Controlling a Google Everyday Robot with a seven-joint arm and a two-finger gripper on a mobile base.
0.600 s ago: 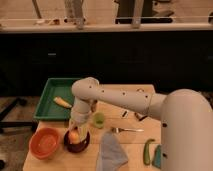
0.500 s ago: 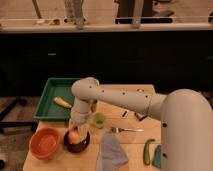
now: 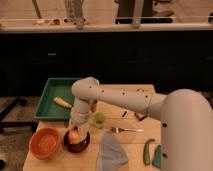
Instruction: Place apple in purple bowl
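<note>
Tool point(image 3: 76, 130) is hanging down at a tilt from the arm's bend, w/ its tip sitting right over the purple bowl point(image 3: 86, 146) at the front-left of the surface point(image 3: 131, 144). Apple point(image 3: 74, 136) is sitting just left of the tool tip, within the bowl's rim. Can't tell if it's resting on the bowl floor or hanging just above it, since the tool is covering its top. Also can't tell whether the tool is clamping the apple or standing apart from it; tip & fruit are blending together from this angle.

Key relation: apple is lying visibly offset to the left of the tool's centre, and the bowl is sitting under both. Apple is round, so no long axis is mattering here. The single arm is coming in from the right & bending down. My read: the coming move is calling for a straight lift, not a reach.

Materials: apple is looking smooth, yellow-orange w/ a reddish patch, prob firm & prone to rolling, though the bowl wall should be containing it. Purple bowl is small, round, very dark, prob hard plastic. Orange bowl point(image 3: 45, 142), bigger, is sitting just beside it on the left. Small green cup point(image 3: 99, 119) is standing near the tool, to the right. Green tray point(image 3: 52, 90) behind is holding an elongated yellow item point(image 3: 62, 102). Grey-blue cloth point(image 3: 110, 152) is lying limp & creased at front.
</note>
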